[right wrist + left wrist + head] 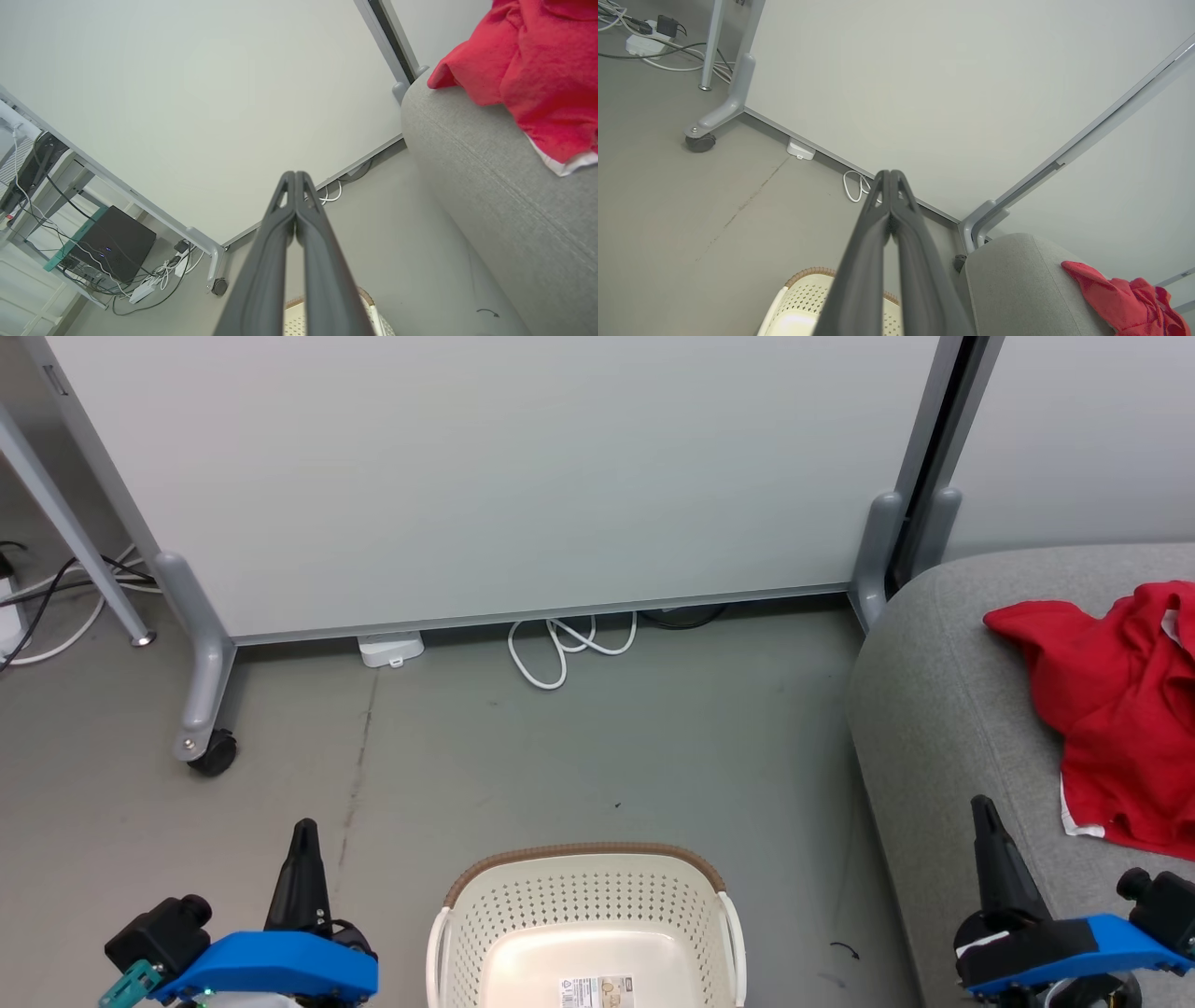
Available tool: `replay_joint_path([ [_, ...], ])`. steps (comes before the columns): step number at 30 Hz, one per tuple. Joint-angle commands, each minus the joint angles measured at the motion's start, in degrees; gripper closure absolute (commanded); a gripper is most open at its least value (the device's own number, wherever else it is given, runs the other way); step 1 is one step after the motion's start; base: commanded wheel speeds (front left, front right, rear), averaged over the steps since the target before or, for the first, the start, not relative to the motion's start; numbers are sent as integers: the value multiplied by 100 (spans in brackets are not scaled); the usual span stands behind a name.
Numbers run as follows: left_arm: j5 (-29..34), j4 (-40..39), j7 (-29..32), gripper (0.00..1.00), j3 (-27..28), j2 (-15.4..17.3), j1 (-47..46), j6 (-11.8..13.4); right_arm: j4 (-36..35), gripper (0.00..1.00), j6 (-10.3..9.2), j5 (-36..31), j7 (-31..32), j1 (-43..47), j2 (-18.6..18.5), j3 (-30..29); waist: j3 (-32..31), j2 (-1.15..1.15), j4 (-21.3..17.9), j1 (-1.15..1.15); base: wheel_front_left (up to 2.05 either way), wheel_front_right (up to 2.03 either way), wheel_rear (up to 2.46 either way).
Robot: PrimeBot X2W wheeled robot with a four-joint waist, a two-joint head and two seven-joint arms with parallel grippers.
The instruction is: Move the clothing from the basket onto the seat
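The cream-white perforated plastic basket with a brown woven-look rim (583,851) is seen with a bare base, on which only a small printed sticker (597,989) is made out. No red fabric is seen in the part of it that is in view, though its near end is cut off by the lower edge of the head view. The bright red soft clothing with white trim (1111,709) is heaped on the large light grey upholstered seat (943,728). The seat stands to the right of the basket, parted from it by a strip of grey floor (794,784).

The transfer is therefore judged to be done, or very nearly so. Whether one garment or two are held in the heap cannot be told, since it is crumpled and runs past the right edge of the picture.

The left gripper (303,829) is held just to the left of the basket, and its two long dark fingers (859,270) are seen pressed together on nothing. The right gripper (980,805) is held well to the right of the basket, in the air over the seat's left part, with its fingers (261,270) likewise closed and empty. The clothing lies farther right of the basket than this gripper, near its tip but untouched by it. Little is judged to be left beyond a check of the basket's hidden end.
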Motion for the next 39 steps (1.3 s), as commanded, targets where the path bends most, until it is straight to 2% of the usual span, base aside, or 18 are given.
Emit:
replay_joint_path([
  [1, -284, -100, 66, 100, 75, 4, -200, -47, -77, 100, 2, 296, 61, -184, -2, -32, 1, 0, -5, 0, 0, 0, 0],
  [39, -2924, -177, 735, 100, 470, -7, -359, -228, -55, 100, 3, 2884, 743, -338, 9, -199, 13, 0, -95, -1, 0, 0, 0],
])
